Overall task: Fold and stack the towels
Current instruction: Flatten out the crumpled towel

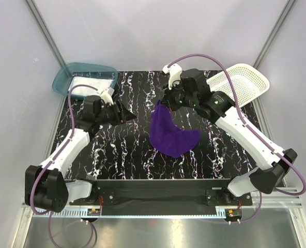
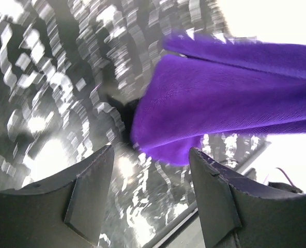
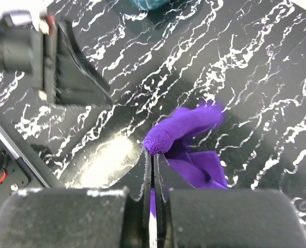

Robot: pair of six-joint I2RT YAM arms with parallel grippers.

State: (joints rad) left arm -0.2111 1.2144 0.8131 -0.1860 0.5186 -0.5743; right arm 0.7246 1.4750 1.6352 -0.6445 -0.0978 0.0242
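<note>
The deep purple towel lies partly on the black marbled table, its far corner lifted. My right gripper is shut on that corner; in the right wrist view the cloth bulges out past the closed fingertips. My left gripper is open and empty, left of the towel and pointing at it. In the left wrist view the towel hangs beyond the open fingers. A white towel lies in the teal bin. The light blue towel is out of view.
The teal translucent bin stands at the far left corner. The white mesh basket stands at the far right corner, behind the right arm. The black marbled table ends at a black rail in front.
</note>
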